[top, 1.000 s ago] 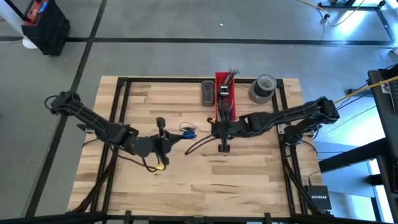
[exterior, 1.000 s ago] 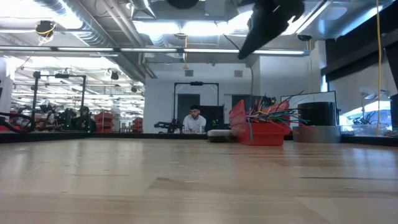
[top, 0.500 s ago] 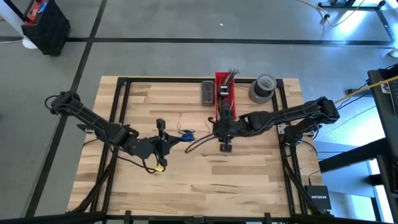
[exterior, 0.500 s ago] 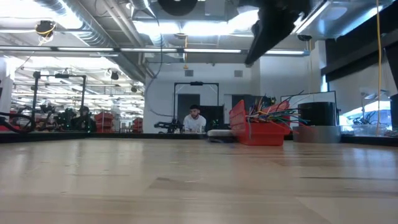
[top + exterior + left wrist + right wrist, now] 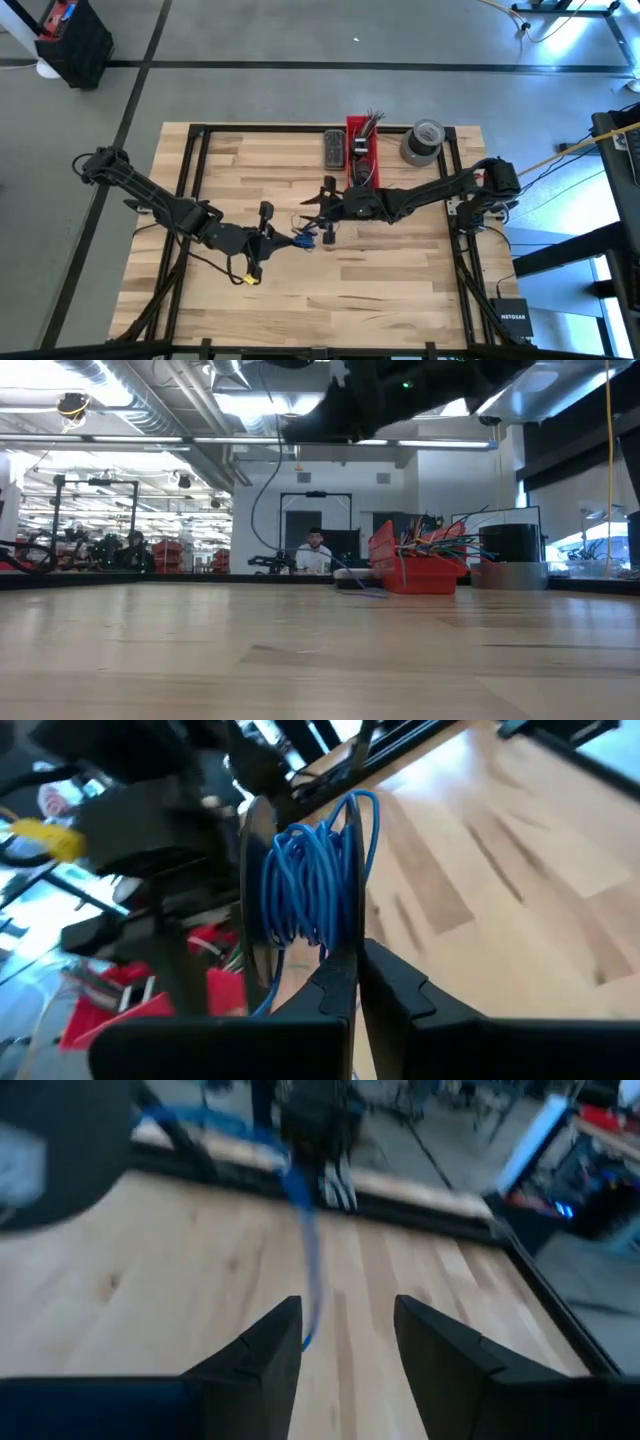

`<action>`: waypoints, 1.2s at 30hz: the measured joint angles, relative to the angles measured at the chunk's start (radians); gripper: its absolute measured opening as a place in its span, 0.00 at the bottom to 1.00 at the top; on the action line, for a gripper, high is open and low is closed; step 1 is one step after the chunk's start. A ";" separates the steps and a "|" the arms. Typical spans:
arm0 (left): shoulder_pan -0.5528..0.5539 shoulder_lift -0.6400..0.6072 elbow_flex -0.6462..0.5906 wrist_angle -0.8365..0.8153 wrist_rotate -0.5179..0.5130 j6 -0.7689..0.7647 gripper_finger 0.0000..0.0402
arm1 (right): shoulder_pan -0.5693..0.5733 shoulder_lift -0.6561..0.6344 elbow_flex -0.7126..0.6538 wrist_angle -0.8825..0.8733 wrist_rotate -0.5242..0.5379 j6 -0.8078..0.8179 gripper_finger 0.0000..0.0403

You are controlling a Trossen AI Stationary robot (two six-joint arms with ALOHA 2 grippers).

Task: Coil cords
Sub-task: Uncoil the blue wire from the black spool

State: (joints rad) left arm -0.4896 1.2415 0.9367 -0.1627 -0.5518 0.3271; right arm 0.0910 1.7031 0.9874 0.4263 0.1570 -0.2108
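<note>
Counter (image 5: 400,285): holding everything but the cord coil.
Right end effector (image 5: 325,192): hanging open near the middle, gripping nothing.
Left end effector (image 5: 280,239): squeezing the blue cord (image 5: 301,239) coil, at nine o'clock from it.
Danger: loops are slipping loose if squeezing weakens.

One piece of lettering can be read: the white word "NETGEAR" on a small black box (image 5: 512,317), which sits on the floor just off the table's (image 5: 390,285) near right corner in the high view. A red and blue label on the dark bin (image 5: 72,35) on the floor beyond the far left corner is too small to read. The low view and both wrist views show no readable text.
</note>
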 joint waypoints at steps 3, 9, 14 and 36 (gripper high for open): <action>0.000 0.000 0.000 0.024 0.024 0.004 0.01 | -0.003 0.032 0.000 0.107 -0.046 0.000 0.41; 0.000 0.000 0.000 0.015 0.025 -0.004 0.01 | 0.001 0.043 0.000 0.121 -0.071 -0.026 0.38; 0.000 0.000 0.000 0.017 0.025 0.000 0.01 | 0.000 0.036 0.000 0.108 -0.062 -0.033 0.16; 0.032 0.001 0.000 0.014 0.003 -0.013 0.01 | 0.339 -0.322 0.026 -0.412 0.428 -0.175 0.01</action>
State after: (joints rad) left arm -0.4574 1.2427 0.9367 -0.1482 -0.5484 0.3145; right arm 0.4297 1.3811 1.0132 0.0148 0.5848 -0.3855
